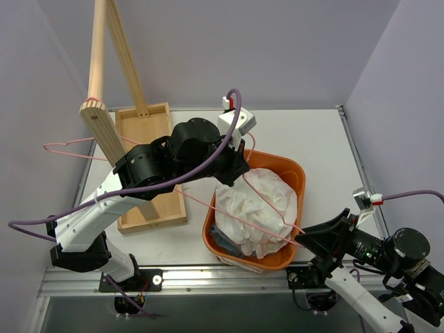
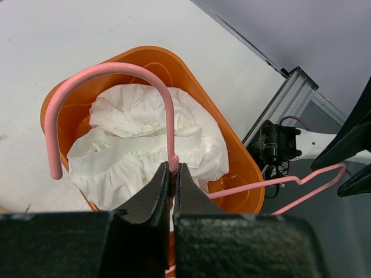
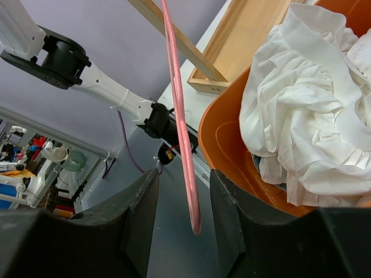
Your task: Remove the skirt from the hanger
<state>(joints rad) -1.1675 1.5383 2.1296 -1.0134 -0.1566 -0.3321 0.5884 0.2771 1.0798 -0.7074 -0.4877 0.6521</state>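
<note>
My left gripper (image 2: 172, 169) is pressed tight on the pink hanger (image 2: 110, 68), just below its hook; my right gripper (image 3: 184, 176) is spread, the hanger's far end passing between the fingers, unpinched; the white skirt (image 2: 139, 145) lies heaped in the orange tub (image 2: 148, 53) beneath the hanger; a wooden tray (image 1: 149, 125) sits just beside the tub.

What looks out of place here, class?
The skirt lies crumpled in the tub, heaped above its rim. The hanger slants across it, pinched at the hook by the left pincer.
</note>
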